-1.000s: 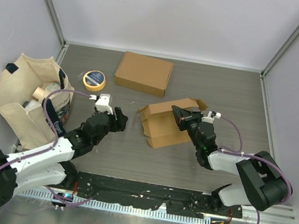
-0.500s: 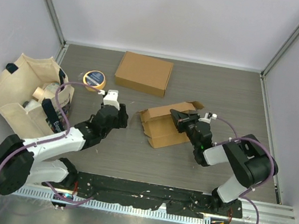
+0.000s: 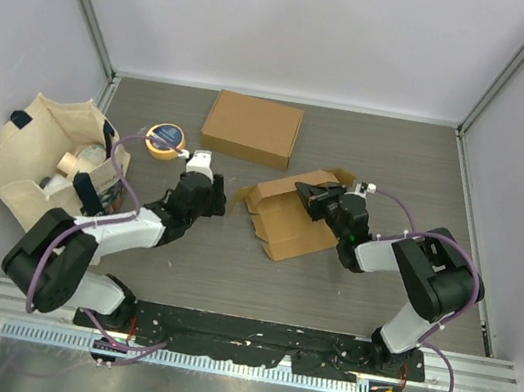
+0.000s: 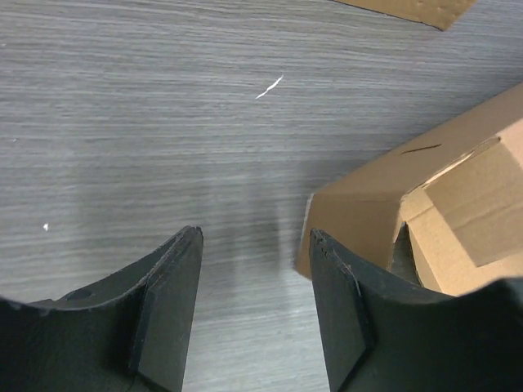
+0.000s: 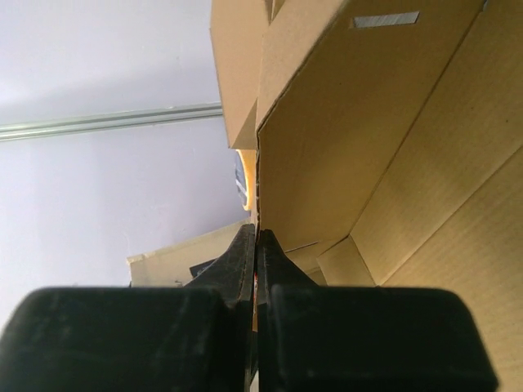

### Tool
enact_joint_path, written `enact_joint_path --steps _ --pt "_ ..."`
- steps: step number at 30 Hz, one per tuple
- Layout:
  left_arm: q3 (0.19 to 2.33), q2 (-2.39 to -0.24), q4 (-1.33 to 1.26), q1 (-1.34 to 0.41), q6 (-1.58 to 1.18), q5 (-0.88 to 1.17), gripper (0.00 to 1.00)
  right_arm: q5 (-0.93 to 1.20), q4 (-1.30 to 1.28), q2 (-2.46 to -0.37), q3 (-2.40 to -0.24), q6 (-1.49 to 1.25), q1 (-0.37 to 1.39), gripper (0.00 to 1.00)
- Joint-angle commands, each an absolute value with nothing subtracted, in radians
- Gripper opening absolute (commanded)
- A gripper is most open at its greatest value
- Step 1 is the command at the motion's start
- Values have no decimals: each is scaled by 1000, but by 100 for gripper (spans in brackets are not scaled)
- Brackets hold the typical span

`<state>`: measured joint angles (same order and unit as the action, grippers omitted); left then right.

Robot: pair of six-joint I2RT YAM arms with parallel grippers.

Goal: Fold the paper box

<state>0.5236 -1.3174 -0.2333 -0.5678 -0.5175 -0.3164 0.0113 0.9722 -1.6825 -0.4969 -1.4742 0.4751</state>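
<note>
The half-folded brown paper box (image 3: 283, 222) lies in the middle of the table with its flaps up. My right gripper (image 3: 316, 202) is shut on the box's raised wall at its far right side. In the right wrist view the pinched cardboard edge runs up from between the shut fingers (image 5: 257, 238), and the box's inside (image 5: 368, 147) fills the right half. My left gripper (image 3: 217, 198) is open, low over the table just left of the box. In the left wrist view the box's corner (image 4: 368, 204) stands right beside the right finger (image 4: 343, 302), with only bare table in the gap of the gripper (image 4: 255, 237).
A closed flat cardboard box (image 3: 252, 128) sits at the back. A yellow tape roll (image 3: 163, 139) lies left of it. A canvas bag (image 3: 44, 168) with items inside stands at the left edge. Grey walls enclose the table.
My left arm has reached forward and right, bringing its gripper close to the box's left corner. The right gripper has shifted the box slightly left and back.
</note>
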Motion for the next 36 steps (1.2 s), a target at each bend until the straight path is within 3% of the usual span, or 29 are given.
enact_joint_path --steps 1,4,8,15,24,36 --pt "575 -1383 -308 -549 -497 -214 58 5 780 -1666 -554 -1436 469 1" --pt "589 -1437 -390 -548 -508 -119 59 -34 744 -1664 -572 -1448 469 1" --pt "630 -1557 -470 -548 -520 29 51 -40 735 -1677 -581 -1486 468 1" --pt "658 -1635 -603 -549 -520 18 53 -32 732 -1693 -581 -1522 469 1" --pt "580 -1594 -758 -560 -394 151 68 -26 739 -1698 -580 -1511 469 1" --pt "704 -1741 -854 -589 -446 310 52 -37 732 -1712 -586 -1488 472 1"
